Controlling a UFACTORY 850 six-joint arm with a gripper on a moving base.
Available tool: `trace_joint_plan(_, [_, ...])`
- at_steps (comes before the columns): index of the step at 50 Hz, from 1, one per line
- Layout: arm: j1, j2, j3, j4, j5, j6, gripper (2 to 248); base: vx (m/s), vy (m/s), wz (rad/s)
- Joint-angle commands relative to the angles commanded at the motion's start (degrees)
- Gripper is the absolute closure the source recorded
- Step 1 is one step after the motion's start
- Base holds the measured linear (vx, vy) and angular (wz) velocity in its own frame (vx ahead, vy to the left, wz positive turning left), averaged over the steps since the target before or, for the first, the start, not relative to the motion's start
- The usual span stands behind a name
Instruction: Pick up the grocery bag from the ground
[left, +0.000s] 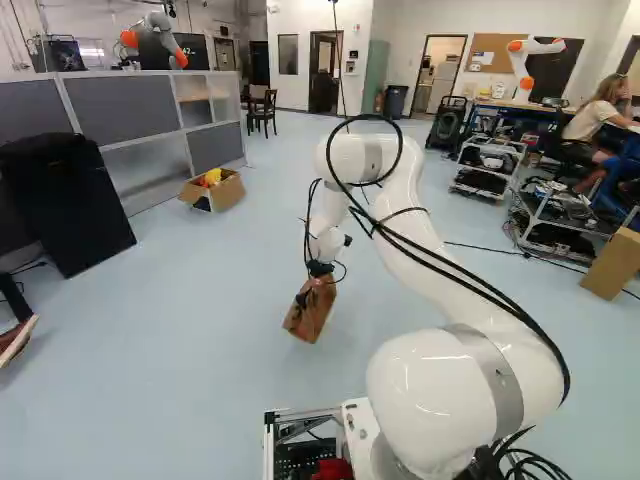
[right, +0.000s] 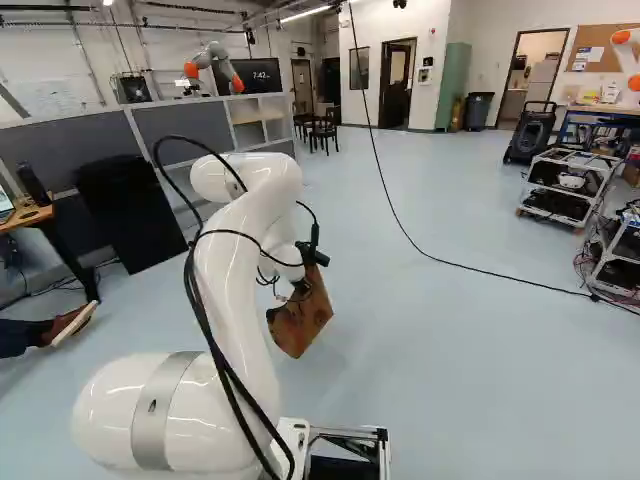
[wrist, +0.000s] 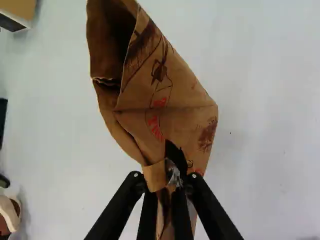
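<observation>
wrist view: your hand (wrist: 165, 178) is clenched on the grocery bag (wrist: 175, 117), tilted over the near floor (left: 215, 330); its paper should handle light, soft, easily torn, so grip the gathered fold.

The blue floor (left: 180, 360) bears an open cardboard box (left: 229, 192).

We see red and dark print on a crumpled brown paper bag (wrist: 182, 117), rectangular grey partition panels (left: 125, 105) far left.
</observation>
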Motion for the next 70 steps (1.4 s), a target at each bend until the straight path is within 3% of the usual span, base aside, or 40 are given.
trace_joint_plan(70, [0.01, 13.92, 9.54, 0.0, 0.0, 0.0, 223, 0.0, 0.0, 0.0])
